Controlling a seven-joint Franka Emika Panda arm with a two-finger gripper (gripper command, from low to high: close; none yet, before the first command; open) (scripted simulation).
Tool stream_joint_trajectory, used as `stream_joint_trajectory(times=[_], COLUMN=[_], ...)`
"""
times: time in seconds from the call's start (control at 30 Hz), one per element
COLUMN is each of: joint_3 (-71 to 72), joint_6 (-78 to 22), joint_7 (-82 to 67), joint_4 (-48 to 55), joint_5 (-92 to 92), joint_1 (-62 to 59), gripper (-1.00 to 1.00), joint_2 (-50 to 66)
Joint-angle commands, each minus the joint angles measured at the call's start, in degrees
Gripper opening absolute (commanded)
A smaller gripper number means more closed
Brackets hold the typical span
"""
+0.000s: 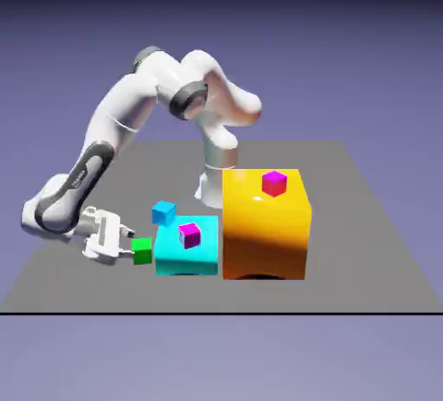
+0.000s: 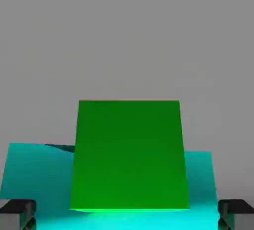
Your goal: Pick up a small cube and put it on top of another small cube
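The small cube (image 1: 142, 250) is tiny and bright green. It rests on the grey table against the left side of the cyan block (image 1: 186, 250) in the exterior view. My gripper (image 1: 127, 247) lies low over the table, reaching sideways at the cube from the exterior view's left. In the hand view the small cube (image 2: 129, 154) fills the middle, with the cyan block (image 2: 30, 174) behind it. The gripper (image 2: 127, 215) is open. Its fingertips (image 2: 17, 213) show at both bottom corners, wide apart and clear of the cube's sides.
A tiny magenta cube (image 1: 189, 235) sits on the cyan block, and a tiny blue cube (image 1: 163, 212) lies on that block's back left corner. A big orange block (image 1: 264, 226) stands to the right, carrying another magenta cube (image 1: 274, 183). The arm's base (image 1: 212, 184) stands behind the orange block.
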Motion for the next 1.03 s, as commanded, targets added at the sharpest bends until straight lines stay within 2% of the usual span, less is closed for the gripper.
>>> stream_joint_trajectory(times=[0.0, 0.17, 0.7, 0.77, 0.9, 0.93, 1.0], joint_3=[0.0, -2.25, -8.46, -8.7, -6.34, -6.34, -7.04], joint_6=[0.0, -6.19, -1.18, -0.99, 6.18, 6.19, 4.05], joint_7=[0.0, 2.78, 16.19, 16.69, 14.43, 14.43, 15.11], joint_4=[0.0, 5.49, -20.79, -21.78, -28.75, -28.75, -26.68], joint_5=[0.0, -3.37, -9.01, -9.22, -5.3, -5.3, -6.47], joint_1=[0.0, -3.1, 1.28, 1.45, 4.26, 4.26, 3.42], gripper=[-1.0, -1.0, -1.0, -1.0, -1.0, 1.0, 1.0], joint_2=[0.0, -2.38, -35.6, -36.85, -36.29, -36.29, -36.46])
